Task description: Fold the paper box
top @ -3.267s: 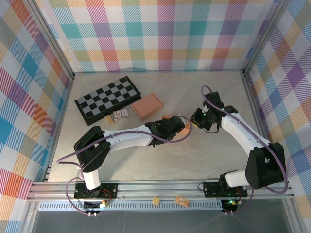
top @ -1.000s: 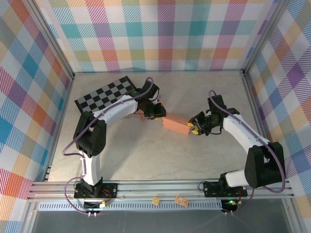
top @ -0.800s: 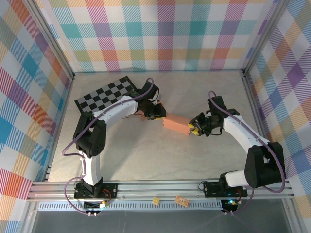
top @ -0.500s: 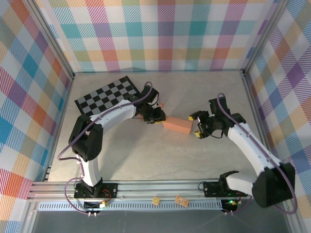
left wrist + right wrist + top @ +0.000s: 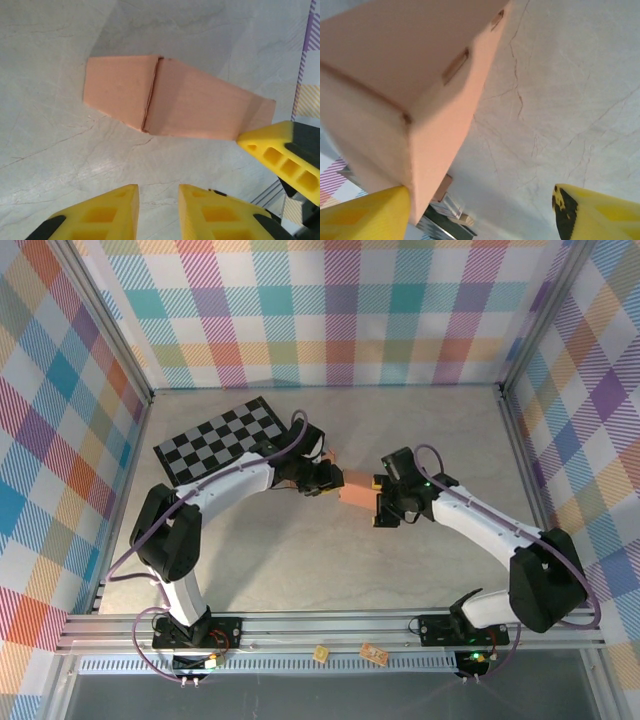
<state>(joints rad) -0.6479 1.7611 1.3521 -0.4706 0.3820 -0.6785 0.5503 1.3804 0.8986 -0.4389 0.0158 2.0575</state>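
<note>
Lying on marbled grey bench [image 5: 50,165] between both arms: salmon paper box [image 5: 175,105], matte card, one creased seam | left gripper [image 5: 159,192]: jaws narrowly apart, empty, just short of box | right gripper [image 5: 481,195]: spread wide, touching box's end corner

Paper box [image 5: 395,60] — cut off at top-left edge
</note>
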